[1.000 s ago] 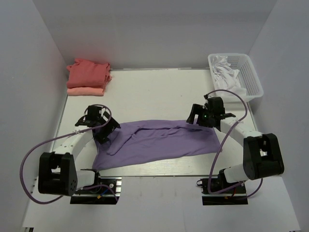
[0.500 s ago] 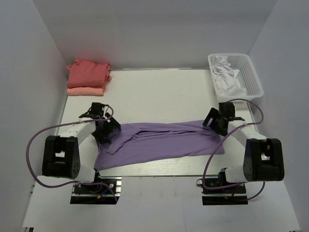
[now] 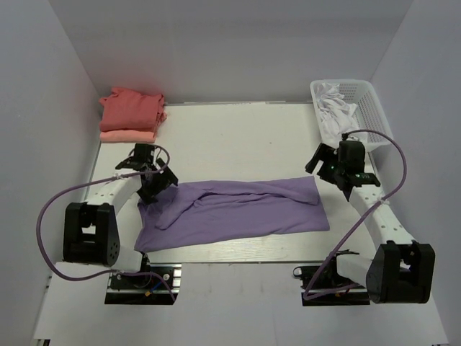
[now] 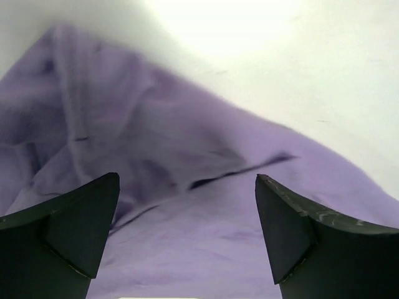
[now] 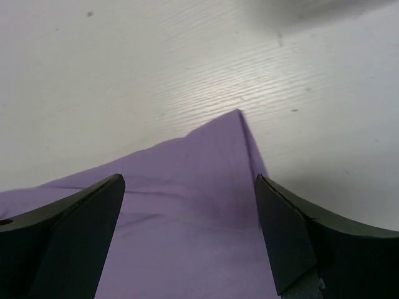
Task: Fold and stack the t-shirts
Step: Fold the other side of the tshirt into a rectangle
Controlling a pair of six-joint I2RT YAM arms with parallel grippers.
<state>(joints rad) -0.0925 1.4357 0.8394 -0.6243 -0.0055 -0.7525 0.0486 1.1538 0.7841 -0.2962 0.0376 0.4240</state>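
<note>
A: Where does the large lavender-purple cloth t-shirt (image 3: 234, 213) lie?

B: It lies as a long band across the near half of the pale counter (image 3: 238, 137), rumpled toward its left end and flatter on the right. The left gripper (image 3: 155, 186) hangs over that left end with its fingers (image 4: 68, 224) spread and nothing between them. The right gripper (image 3: 321, 167) sits by the far right corner. Its fingers (image 5: 68, 230) are spread too, and the cloth's point shows between them in the wrist view.

A: So what could spoil it?

B: Judging by the creases on the left, a pinch there may catch only the top layer. The lower one would then drag and bunch as the fold goes over. On the right, the corner is thin and flat on the counter. Fingers closing a touch off it could slide past and lift nothing, so one end would rise alone and skew the band.

A: And the stack?

B: The folded coral-red t-shirt (image 3: 131, 108) lies on the paler salmon-pink t-shirt (image 3: 126, 135) at the far left corner, well apart. A loose fold would likely slump on the way there.
</note>
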